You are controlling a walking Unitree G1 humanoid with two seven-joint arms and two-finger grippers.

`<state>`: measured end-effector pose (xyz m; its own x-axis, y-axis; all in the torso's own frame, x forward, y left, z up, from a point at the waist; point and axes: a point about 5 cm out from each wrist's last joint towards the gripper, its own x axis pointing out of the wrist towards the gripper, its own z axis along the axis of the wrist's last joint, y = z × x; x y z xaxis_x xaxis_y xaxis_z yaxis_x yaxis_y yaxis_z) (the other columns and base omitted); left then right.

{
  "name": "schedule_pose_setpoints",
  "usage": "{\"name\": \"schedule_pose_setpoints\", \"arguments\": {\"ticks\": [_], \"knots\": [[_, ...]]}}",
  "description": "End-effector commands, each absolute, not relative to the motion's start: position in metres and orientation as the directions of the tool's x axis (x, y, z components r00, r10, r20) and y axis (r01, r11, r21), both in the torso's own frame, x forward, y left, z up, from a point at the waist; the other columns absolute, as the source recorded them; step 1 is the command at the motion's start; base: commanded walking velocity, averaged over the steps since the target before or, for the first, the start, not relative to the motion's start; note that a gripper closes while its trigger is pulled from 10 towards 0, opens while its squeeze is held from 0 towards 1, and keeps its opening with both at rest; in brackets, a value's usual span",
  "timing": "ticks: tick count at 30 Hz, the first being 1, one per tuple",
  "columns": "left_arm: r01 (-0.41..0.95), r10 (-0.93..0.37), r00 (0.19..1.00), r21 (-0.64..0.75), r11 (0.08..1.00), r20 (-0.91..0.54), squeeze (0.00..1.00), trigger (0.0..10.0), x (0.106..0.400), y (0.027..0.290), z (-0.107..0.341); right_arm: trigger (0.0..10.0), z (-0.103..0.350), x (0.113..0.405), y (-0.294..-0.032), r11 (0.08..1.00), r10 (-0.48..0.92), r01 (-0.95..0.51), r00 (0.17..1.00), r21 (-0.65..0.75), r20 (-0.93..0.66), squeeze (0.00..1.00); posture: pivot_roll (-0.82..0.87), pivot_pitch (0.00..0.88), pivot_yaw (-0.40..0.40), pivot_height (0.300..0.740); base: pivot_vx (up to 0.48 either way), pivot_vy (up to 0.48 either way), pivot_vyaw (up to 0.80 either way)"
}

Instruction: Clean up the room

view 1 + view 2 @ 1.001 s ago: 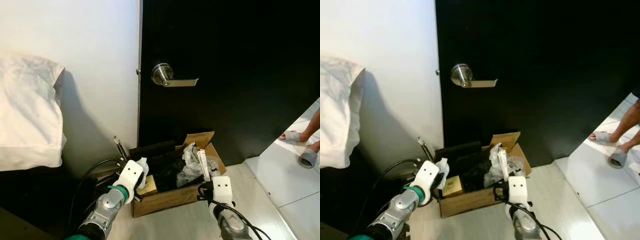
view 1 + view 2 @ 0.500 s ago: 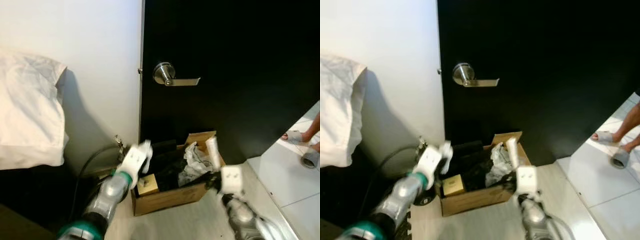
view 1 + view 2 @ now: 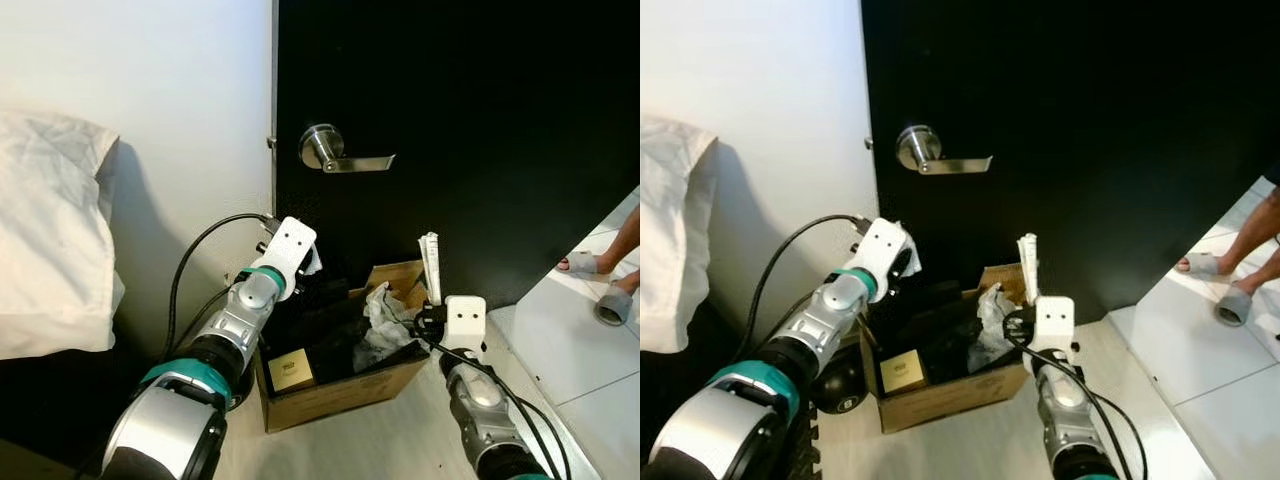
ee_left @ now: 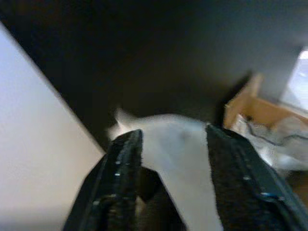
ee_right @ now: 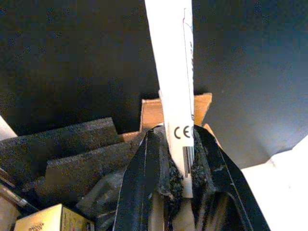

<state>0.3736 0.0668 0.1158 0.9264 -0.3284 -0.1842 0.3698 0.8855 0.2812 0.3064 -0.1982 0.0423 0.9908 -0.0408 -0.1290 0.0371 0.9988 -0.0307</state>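
Cardboard box (image 3: 330, 392) waited below both grippers: right gripper (image 5: 180, 166) clamped a white packet (image 5: 174, 72) upright at 12 o'clock, left gripper (image 4: 168, 192) pinched crumpled white paper (image 4: 180, 159), both being lifted up and away from it.

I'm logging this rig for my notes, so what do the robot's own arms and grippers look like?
Both arms are silver metal; the left arm has teal rings and black joints. Each wrist carries a white block with two dark dots. Black cables trail along the right arm. The left gripper's fingers are long, black and rough-padded.

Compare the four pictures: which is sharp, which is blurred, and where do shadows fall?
Right wrist view: sharp, the white packet's print readable. Left wrist view: blurred, white scrap soft. Eye views: sharp; the pillow shadows the wall, and the black door shows no detail.
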Motion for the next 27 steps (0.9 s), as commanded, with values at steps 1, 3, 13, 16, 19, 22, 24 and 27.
{"name": "schedule_pose_setpoints", "arguments": {"ticks": [1, 3, 13, 16, 19, 22, 24, 27], "knots": [[0.386, -0.335, 0.916, 0.259, 0.885, -0.22, 1.0, 10.0, 0.37, 0.066, 0.107, 10.0, 0.037, 0.302, -0.201, 0.998, -0.051, 0.046, 0.987, -0.032, -0.153, 0.0, -0.08, 0.058, 0.016, 0.74, 0.0, 0.0, 0.0], [0.396, -0.346, 0.91, 0.233, 0.888, -0.229, 1.0, 10.0, 0.368, 0.066, 0.105, 10.0, 0.036, 0.301, -0.202, 0.998, -0.052, 0.048, 0.987, -0.033, -0.154, 0.0, -0.08, 0.058, 0.016, 0.74, 0.0, 0.0, 0.0], [0.333, -0.311, 0.93, 0.087, 0.939, -0.198, 0.0, 10.0, 0.364, 0.075, 0.101, 10.0, 0.046, 0.309, -0.214, 0.996, -0.076, 0.069, 0.987, -0.052, -0.142, 0.0, -0.04, 0.068, -0.012, 0.74, 0.0, 0.0, 0.0], [0.319, -0.3, 0.934, 0.075, 0.945, -0.194, 0.0, 10.0, 0.363, 0.081, 0.099, 10.0, 0.055, 0.314, -0.22, 0.995, -0.089, 0.082, 0.989, -0.057, -0.117, 0.0, -0.04, 0.068, -0.012, 0.74, 0.0, 0.0, 0.0], [0.272, -0.252, 0.946, 0.08, 0.959, -0.206, 0.0, 10.0, 0.357, 0.103, 0.088, 10.0, 0.079, 0.333, -0.221, 0.998, -0.062, 0.06, 0.996, -0.029, -0.06, 0.0, -0.02, 0.075, -0.015, 0.74, 0.0, 0.0, 0.0], [0.226, -0.203, 0.954, 0.087, 0.97, -0.221, 0.0, 10.0, 0.349, 0.125, 0.078, 10.0, 0.098, 0.349, -0.215, 1.0, -0.013, 0.014, 1.0, 0.008, -0.027, 0.0, 0.0, 0.078, -0.021, 0.74, 0.0, 0.0, 0.0], [0.181, -0.153, 0.959, 0.1, 0.978, -0.239, 0.0, 10.0, 0.34, 0.144, 0.069, 10.0, 0.111, 0.362, -0.201, 0.997, 0.058, -0.057, 0.998, 0.045, -0.021, 0.0, 0.03, 0.081, -0.028, 0.74, 0.0, 0.0, 0.0], [0.181, -0.153, 0.959, 0.1, 0.978, -0.239, 0.0, 10.0, 0.34, 0.144, 0.069, 10.0, 0.111, 0.362, -0.201, 0.997, 0.058, -0.057, 0.998, 0.045, -0.021, 0.0, 0.03, 0.081, -0.028, 0.74, 0.0, 0.0, 0.0]]}}
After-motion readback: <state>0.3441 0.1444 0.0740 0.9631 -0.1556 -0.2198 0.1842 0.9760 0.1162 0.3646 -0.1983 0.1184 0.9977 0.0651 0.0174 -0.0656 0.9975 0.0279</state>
